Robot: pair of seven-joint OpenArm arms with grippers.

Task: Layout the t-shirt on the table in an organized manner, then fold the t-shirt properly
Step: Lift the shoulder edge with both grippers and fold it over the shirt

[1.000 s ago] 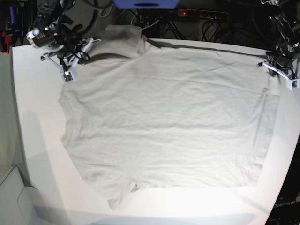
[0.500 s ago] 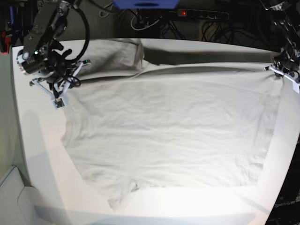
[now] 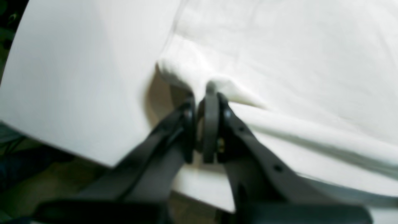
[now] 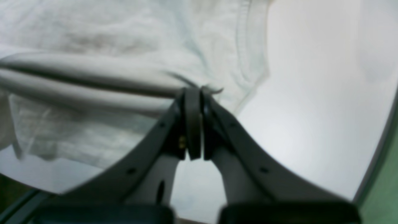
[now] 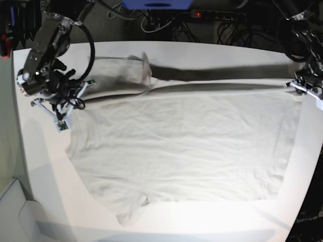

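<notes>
Here t-shirt (image 5: 181, 146) edge stretched between left claw (image 3: 203, 93), right claw (image 4: 193, 91), both clamped on it.

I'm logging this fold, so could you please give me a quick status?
Both grippers shut on the t-shirt, left gripper and right gripper each pinching a far-edge corner. Far edge lifted over the table. Nothing in the way.

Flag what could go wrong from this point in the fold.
1. The left gripper pinches only a thin bit of the t-shirt hem, which could slip free.
2. The right gripper grips just as close to the edge.
3. The lifted far edge hangs slack between them and could land wrinkled.
</notes>
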